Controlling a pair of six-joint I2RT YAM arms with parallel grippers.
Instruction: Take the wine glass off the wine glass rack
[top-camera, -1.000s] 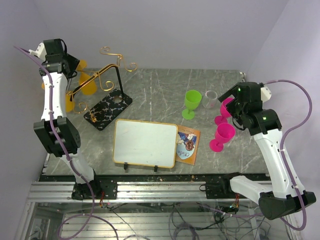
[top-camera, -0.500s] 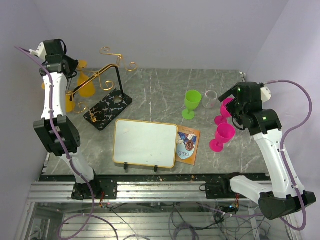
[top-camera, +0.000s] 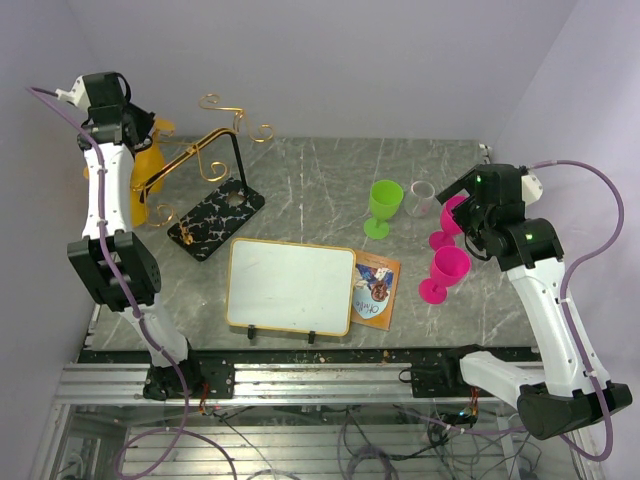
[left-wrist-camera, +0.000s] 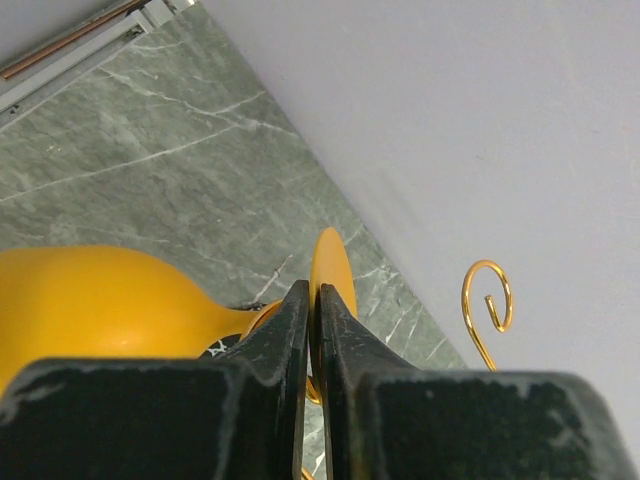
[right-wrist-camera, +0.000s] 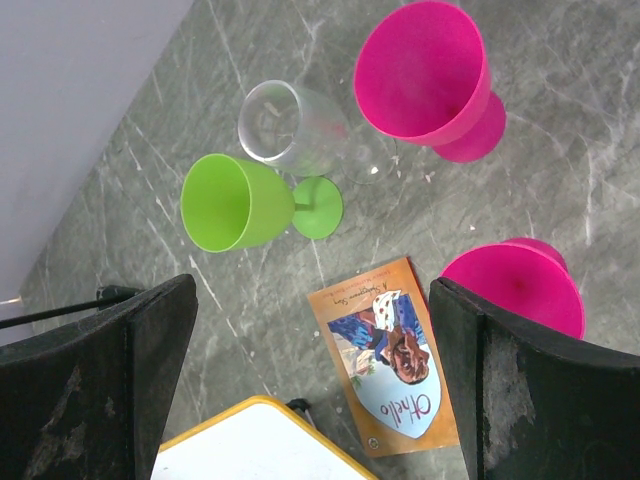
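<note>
The wine glass is yellow and hangs foot-up at the left end of the rack's gold wire arms. The wine glass rack has a black marble-look base and a black upright loop. My left gripper is shut on the glass's round foot. In the left wrist view the jaws pinch the foot's edge, with the bowl at the left and a gold curl at the right. My right gripper is open and empty above the cups.
A green glass, a clear glass and two pink glasses stand at the right. A white board and a booklet lie in front. Another yellow shape shows behind the left arm. The wall is close on the left.
My left gripper has closed on the yellow glass's foot and has barely moved. The right arm has not moved.
</note>
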